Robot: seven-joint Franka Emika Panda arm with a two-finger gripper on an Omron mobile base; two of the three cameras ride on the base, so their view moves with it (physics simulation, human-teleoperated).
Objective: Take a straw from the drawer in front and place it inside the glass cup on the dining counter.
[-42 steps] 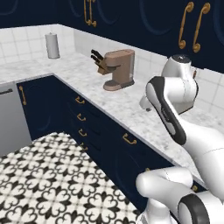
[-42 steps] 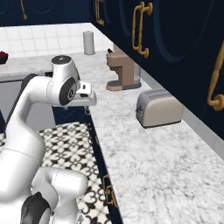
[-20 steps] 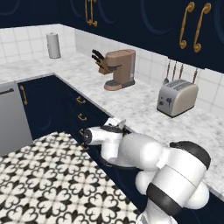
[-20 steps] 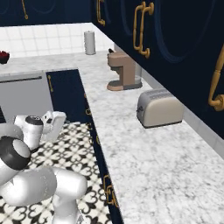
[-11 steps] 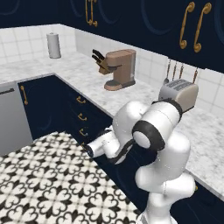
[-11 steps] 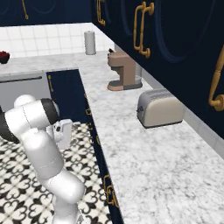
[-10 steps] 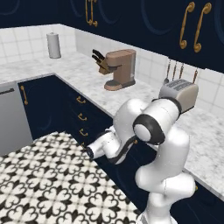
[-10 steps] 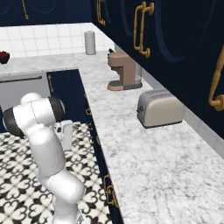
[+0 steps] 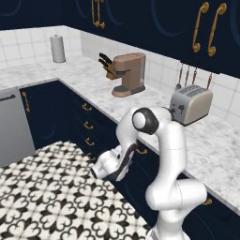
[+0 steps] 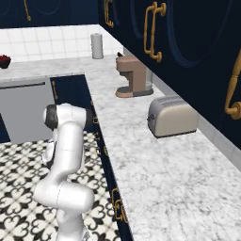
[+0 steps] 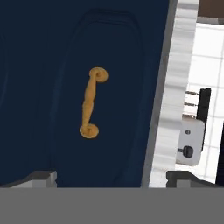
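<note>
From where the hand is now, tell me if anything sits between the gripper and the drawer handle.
Nothing visible does. In the hand view the brass handle lies straight ahead on the shut navy drawer front, with open space between it and the gripper, whose tips are spread wide.

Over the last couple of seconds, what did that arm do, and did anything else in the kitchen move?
The arm swung from above the worktop down to the drawer fronts; its gripper now faces a shut drawer with a brass handle, holding nothing. The toaster and coffee machine stayed put.

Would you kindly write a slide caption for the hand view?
Hand camera faces the closed navy drawer, its brass handle centred ahead, marble worktop edge beside it.
</note>
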